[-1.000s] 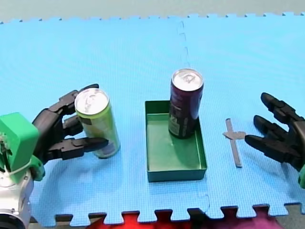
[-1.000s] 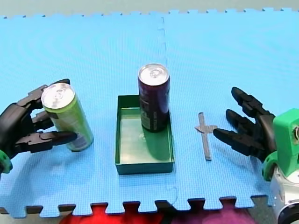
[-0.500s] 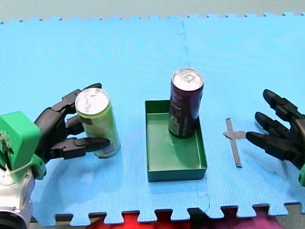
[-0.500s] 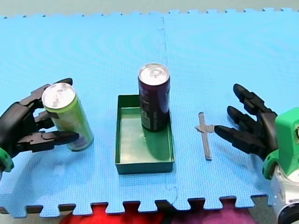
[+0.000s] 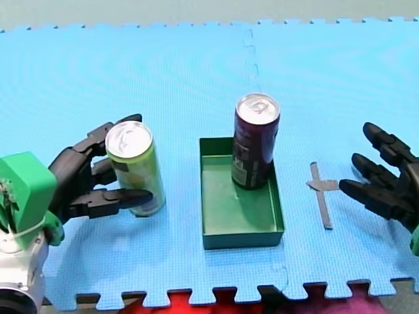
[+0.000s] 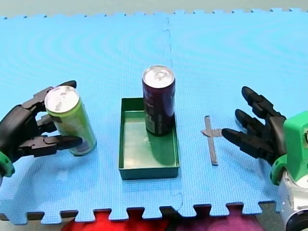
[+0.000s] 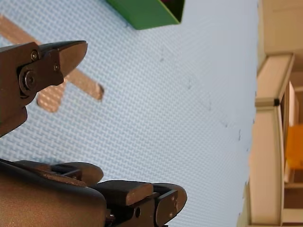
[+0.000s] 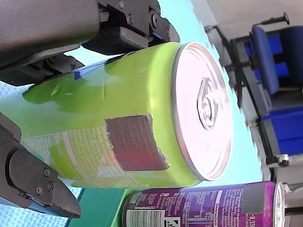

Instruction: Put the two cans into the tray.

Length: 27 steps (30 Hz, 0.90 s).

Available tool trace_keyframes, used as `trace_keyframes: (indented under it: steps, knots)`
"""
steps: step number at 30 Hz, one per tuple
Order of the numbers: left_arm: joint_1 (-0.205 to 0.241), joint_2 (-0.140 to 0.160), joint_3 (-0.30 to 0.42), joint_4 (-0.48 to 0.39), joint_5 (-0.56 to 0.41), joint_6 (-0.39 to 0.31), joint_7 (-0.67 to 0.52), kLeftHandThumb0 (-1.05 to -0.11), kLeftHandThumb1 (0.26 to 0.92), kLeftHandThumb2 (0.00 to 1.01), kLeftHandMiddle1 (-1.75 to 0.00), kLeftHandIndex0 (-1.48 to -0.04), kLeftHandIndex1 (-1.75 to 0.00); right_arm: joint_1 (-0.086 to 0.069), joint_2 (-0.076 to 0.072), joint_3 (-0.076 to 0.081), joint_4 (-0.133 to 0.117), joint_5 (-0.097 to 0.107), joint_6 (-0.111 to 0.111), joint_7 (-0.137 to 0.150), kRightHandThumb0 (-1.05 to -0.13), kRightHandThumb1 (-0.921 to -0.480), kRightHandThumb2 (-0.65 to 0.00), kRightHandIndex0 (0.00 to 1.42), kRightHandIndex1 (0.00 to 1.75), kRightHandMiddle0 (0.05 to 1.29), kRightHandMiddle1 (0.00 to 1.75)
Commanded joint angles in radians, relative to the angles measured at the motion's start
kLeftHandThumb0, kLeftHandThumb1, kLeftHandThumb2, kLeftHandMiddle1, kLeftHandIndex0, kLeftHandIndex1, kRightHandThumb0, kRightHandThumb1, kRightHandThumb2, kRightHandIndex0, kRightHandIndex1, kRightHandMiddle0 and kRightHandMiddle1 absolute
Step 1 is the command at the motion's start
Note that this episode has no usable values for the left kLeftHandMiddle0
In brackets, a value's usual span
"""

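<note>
On the blue foam mat (image 5: 163,78), left of the green tray (image 5: 242,239), the left hand (image 5: 85,186) has its fingers wrapped around the green can (image 5: 134,170). The can's long axis is nearly vertical, lid up, with the top leaning a bit away from the tray. Can't tell if its base touches the mat. The second wrist view shows a grey patch (image 8: 135,149) stuck on its side, and the fine print is too small to read. The purple can (image 5: 255,147) stands upright in the tray's far end, label text unreadable too. The right hand (image 5: 386,186) is open and holds nothing, just right of a grey tape mark (image 5: 322,196).
</note>
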Motion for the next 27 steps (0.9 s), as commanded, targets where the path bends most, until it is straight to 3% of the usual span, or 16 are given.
trace_keyframes:
  steps: [1, 2, 3, 4, 5, 7, 10, 13, 27]
  knots:
    - [-0.002, -0.004, -0.002, -0.005, 0.002, -0.001, 0.003, -1.048, 0.695, 0.0, -0.05, -0.5, -0.05, 0.0, -0.003, 0.001, -0.004, 0.001, 0.004, -0.003, -0.932, -0.791, -0.003, 0.33, 0.0, 0.31, 0.0]
    - [-0.002, -0.006, 0.0, -0.008, -0.002, 0.001, 0.003, -0.953, 0.649, 0.0, -0.08, -0.69, -0.06, 0.0, -0.003, 0.002, -0.004, 0.001, 0.003, -0.003, -0.934, -0.792, -0.003, 0.33, 0.0, 0.31, 0.0]
    - [-0.002, -0.01, 0.006, -0.011, -0.01, 0.006, 0.006, -0.836, 0.643, 0.0, -0.08, -0.82, -0.06, 0.0, -0.004, 0.002, -0.004, 0.001, 0.003, -0.004, -0.935, -0.793, -0.003, 0.33, 0.0, 0.31, 0.0]
    - [-0.002, -0.014, 0.014, -0.014, -0.019, 0.012, 0.013, -0.637, 0.647, 0.0, -0.08, -1.01, -0.05, 0.0, -0.004, 0.003, -0.004, 0.001, 0.003, -0.004, -0.936, -0.794, -0.003, 0.33, 0.0, 0.31, 0.0]
    - [-0.001, -0.024, 0.023, -0.017, -0.021, 0.006, 0.049, -0.548, 0.652, 0.0, -0.09, -1.1, -0.06, 0.0, -0.005, 0.003, -0.004, 0.001, 0.003, -0.005, -0.937, -0.794, -0.002, 0.33, 0.0, 0.3, 0.0]
    - [0.003, -0.047, 0.035, -0.017, 0.005, -0.037, 0.175, -0.457, 0.665, 0.0, -0.1, -1.27, -0.06, -0.001, -0.005, 0.003, -0.003, 0.001, 0.004, -0.005, -0.937, -0.794, -0.002, 0.33, 0.0, 0.3, 0.0]
    - [0.013, -0.068, 0.034, -0.012, 0.052, -0.097, 0.325, -0.425, 0.677, 0.01, -0.09, -1.34, -0.05, -0.001, -0.007, 0.003, -0.002, 0.002, 0.004, -0.005, -0.935, -0.792, 0.0, 0.33, 0.0, 0.3, 0.0]
    - [0.018, -0.072, 0.027, -0.006, 0.078, -0.116, 0.39, -0.424, 0.685, 0.01, -0.08, -1.35, -0.03, 0.001, -0.007, 0.002, -0.002, 0.003, 0.003, -0.005, -0.93, -0.787, 0.0, 0.33, 0.0, 0.3, 0.0]
    - [0.007, -0.07, 0.015, 0.025, 0.104, -0.147, 0.444, -0.42, 0.704, 0.0, -0.02, -1.34, 0.0, 0.002, -0.008, -0.002, -0.002, 0.008, 0.0, -0.003, -0.893, -0.763, 0.0, 0.33, 0.0, 0.3, 0.0]
